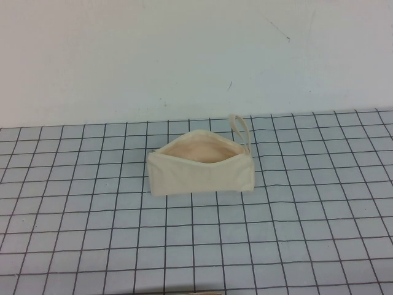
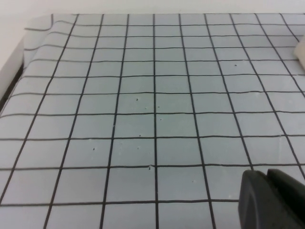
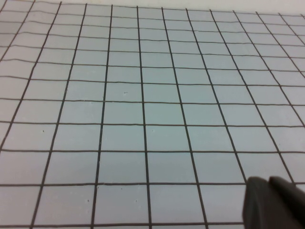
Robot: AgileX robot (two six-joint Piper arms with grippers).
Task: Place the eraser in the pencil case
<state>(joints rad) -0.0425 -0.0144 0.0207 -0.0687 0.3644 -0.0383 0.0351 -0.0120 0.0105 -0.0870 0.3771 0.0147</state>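
A plain white wall (image 1: 184,55) rises behind the desk (image 1: 92,233), which is covered by a pale blue mat ruled with a black grid. The pencil case (image 1: 199,165) lies near the middle of the desk toward the wall, its mouth gaping so the peach lining shows, its loop strap (image 1: 241,131) standing at the end on the robot's right. The eraser is not visible in any view. The left pincer (image 2: 271,198) hovers low over bare grid; it is shut on nothing. The right pincer (image 3: 274,202) likewise hangs above bare grid, also shut on nothing.
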